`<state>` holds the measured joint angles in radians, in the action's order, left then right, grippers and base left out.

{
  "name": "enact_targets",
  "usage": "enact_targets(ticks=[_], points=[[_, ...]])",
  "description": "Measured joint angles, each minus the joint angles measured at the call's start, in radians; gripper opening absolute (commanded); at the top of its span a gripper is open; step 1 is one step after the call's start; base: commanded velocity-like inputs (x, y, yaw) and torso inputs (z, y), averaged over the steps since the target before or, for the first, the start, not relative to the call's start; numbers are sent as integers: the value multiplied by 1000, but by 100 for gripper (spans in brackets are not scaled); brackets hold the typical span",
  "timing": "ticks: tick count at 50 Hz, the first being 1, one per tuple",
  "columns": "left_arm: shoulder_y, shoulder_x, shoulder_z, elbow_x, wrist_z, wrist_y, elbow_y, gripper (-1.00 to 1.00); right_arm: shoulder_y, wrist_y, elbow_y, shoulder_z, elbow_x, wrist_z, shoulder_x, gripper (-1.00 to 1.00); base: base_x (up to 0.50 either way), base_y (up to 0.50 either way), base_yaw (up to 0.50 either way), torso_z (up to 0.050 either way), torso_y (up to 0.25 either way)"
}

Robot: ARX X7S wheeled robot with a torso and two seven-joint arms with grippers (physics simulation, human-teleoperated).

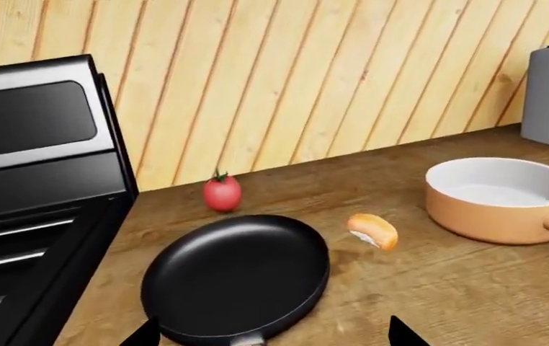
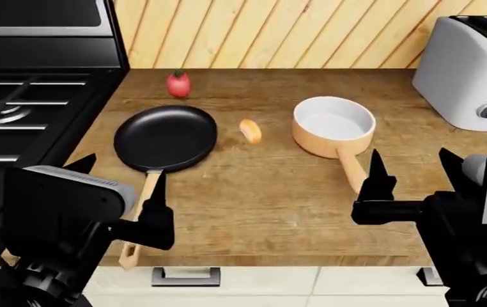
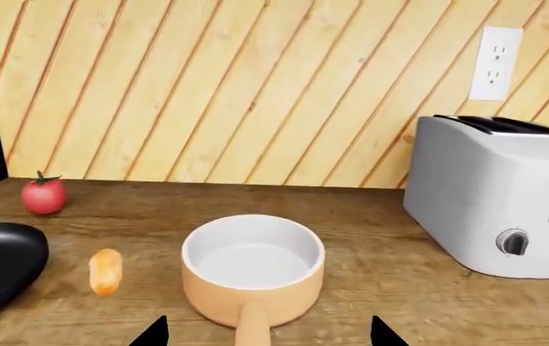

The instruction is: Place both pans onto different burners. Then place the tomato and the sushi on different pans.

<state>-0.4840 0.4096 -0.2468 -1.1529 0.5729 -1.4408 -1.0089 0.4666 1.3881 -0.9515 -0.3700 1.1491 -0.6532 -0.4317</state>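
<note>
Both grippers, left [image 2: 120, 192] and right [image 2: 409, 169], hang spread wide and empty over the pan handles. I judge nothing's started: frying pan [image 2: 165, 138], saucepan [image 2: 333, 126], tomato [image 2: 177, 84], sushi [image 2: 250, 131] sit on the counter [image 2: 261, 204]. Next I'd grasp a handle.

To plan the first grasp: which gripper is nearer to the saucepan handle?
Right. The right gripper straddles the saucepan handle; the left gripper is at the frying pan handle.

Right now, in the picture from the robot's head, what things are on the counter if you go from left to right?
Stove → black frying pan → sushi → orange saucepan → toaster.
</note>
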Motion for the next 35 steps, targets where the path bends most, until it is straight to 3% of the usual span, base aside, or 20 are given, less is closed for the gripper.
enact_targets(ticks=[16, 21, 27, 35], points=[[11, 22, 25, -17, 27, 41, 5, 100, 9, -16, 3, 12, 32, -31, -14, 100, 500, 0, 0, 0, 1], [21, 32, 29, -14, 28, 59, 7, 100, 24, -9, 7, 9, 65, -58, -20, 100, 0, 0, 0, 0, 2], [28, 44, 31, -20, 35, 73, 5, 100, 86, 13, 64, 27, 246, -211, -50, 100, 0, 0, 0, 0, 0], [32, 63, 39, -24, 50, 87, 0, 100, 191, -5, 213, 156, 519, -466, -124, 100, 0, 0, 0, 0, 0]])
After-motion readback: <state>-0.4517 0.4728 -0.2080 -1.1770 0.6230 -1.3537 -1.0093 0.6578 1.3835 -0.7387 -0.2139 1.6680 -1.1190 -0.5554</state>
